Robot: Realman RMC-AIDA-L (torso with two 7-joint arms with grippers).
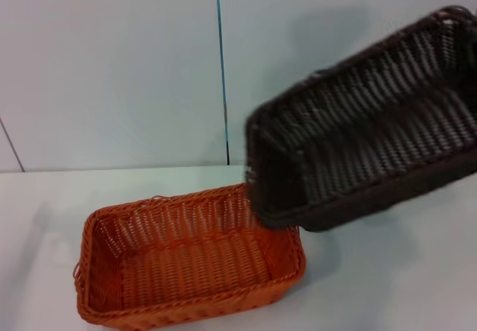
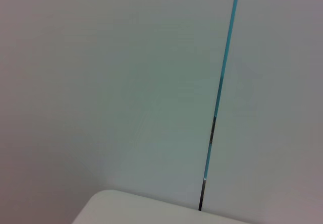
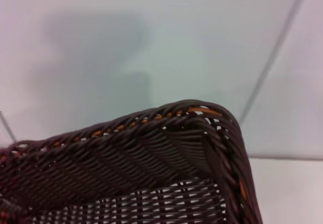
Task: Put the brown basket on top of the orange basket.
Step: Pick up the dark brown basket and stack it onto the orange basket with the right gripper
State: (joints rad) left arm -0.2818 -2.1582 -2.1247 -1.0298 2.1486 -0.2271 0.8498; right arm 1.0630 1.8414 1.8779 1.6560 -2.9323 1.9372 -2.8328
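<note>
The brown basket (image 1: 365, 130) hangs in the air on the right in the head view, tilted with its open side facing me and its low corner over the far right corner of the orange basket (image 1: 186, 264). That orange basket stands upright on the white table (image 1: 387, 286), near the front and left of centre. In the right wrist view the brown basket's braided rim and inner wall (image 3: 151, 153) fill the lower part, very close to the camera. Neither gripper shows in any view, and whatever holds the brown basket is hidden past the right edge.
A pale wall with a vertical blue-black seam (image 1: 222, 62) stands behind the table. The left wrist view shows only that wall, its seam (image 2: 217, 108) and a rounded corner of the table (image 2: 126, 209).
</note>
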